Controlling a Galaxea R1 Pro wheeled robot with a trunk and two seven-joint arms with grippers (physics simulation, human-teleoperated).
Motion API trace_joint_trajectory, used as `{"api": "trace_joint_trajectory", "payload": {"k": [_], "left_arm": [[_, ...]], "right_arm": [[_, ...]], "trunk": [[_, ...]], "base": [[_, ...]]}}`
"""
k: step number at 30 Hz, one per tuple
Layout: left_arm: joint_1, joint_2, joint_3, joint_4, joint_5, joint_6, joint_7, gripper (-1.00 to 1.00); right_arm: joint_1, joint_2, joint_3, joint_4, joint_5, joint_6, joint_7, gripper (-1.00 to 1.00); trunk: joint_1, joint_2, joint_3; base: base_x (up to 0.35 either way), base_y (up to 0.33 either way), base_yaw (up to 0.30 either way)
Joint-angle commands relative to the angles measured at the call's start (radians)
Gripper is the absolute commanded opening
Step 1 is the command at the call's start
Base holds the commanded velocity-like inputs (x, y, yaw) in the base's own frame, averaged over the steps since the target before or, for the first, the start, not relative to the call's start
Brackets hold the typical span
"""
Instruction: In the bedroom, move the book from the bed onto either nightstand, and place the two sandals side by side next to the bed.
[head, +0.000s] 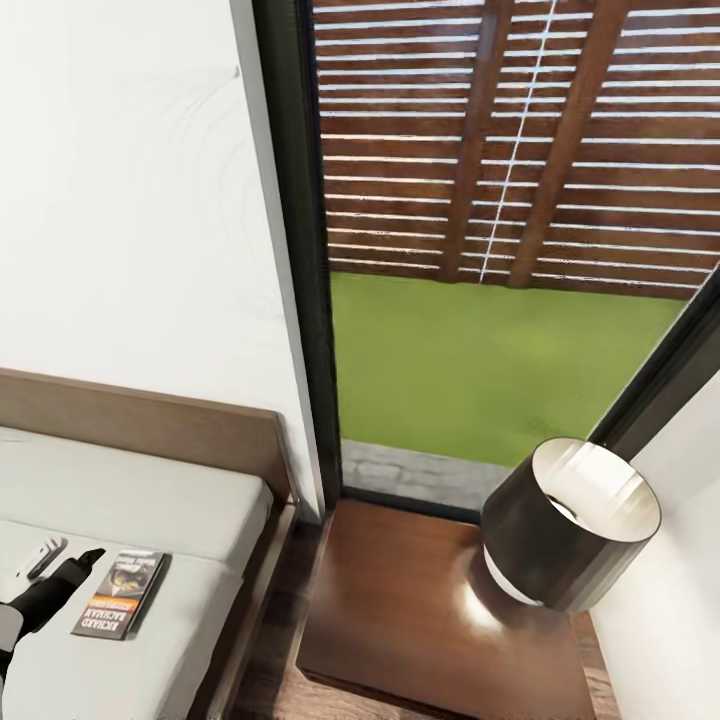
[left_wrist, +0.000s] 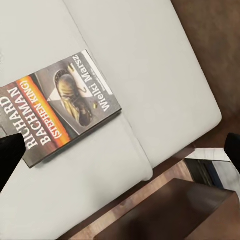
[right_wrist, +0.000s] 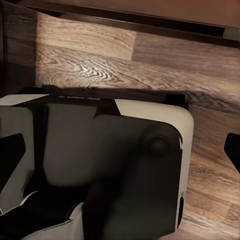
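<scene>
Left gripper (head: 62, 580) just beside book (head: 122, 592)

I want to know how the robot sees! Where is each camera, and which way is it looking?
Head view: up on the robot's head, looking down at the bed, nightstand, lamp and window; its left gripper shows beside the book.
Left wrist view: on the left arm, looking down on the book; dark fingertips at the edges.
Right wrist view: on the right arm, looking at the wood floor and the robot's own body.
Head and left wrist views share the book and bed.
</scene>
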Motion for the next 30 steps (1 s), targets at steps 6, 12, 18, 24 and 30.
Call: {"api": "trace_joint_trajectory", "payload": {"k": [6, 12, 18, 24, 30], "left_arm": [[-0.002, -0.001, 0.008, -0.001, -0.001, 0.009, -0.006, 1.00], [-0.001, -0.001, 0.008, -0.001, -0.001, 0.009, -0.006, 1.00], [-0.002, -0.001, 0.008, -0.001, -0.001, 0.008, -0.006, 1.00], [-0.001, -0.001, 0.008, -0.001, -0.001, 0.008, -0.006, 1.00], [-0.001, -0.001, 0.008, -0.001, -0.001, 0.008, -0.005, 1.00]], "right_arm": [[-0.001, 0.000, -0.008, 0.001, 0.005, -0.003, 0.003, 1.00], [-0.001, 0.000, -0.008, 0.001, 0.005, -0.003, 0.003, 1.00], [-0.001, 0.000, -0.008, 0.001, 0.005, -0.003, 0.003, 1.00], [-0.001, 0.000, -0.008, 0.002, 0.005, -0.003, 0.003, 1.00], [-0.001, 0.000, -0.008, 0.002, 0.005, -0.003, 0.003, 1.00]], "trunk": [[0.000, -0.002, -0.011], [0.000, -0.002, -0.021], [0.000, -0.002, -0.030], [0.000, -0.002, -0.039], [0.000, -0.002, -0.049]], "base": [[0.000, 0.000, 0.000], [0.000, 0.000, 0.000], [0.000, 0.000, 0.000], [0.000, 0.000, 0.000], [0.000, 0.000, 0.000]]}}
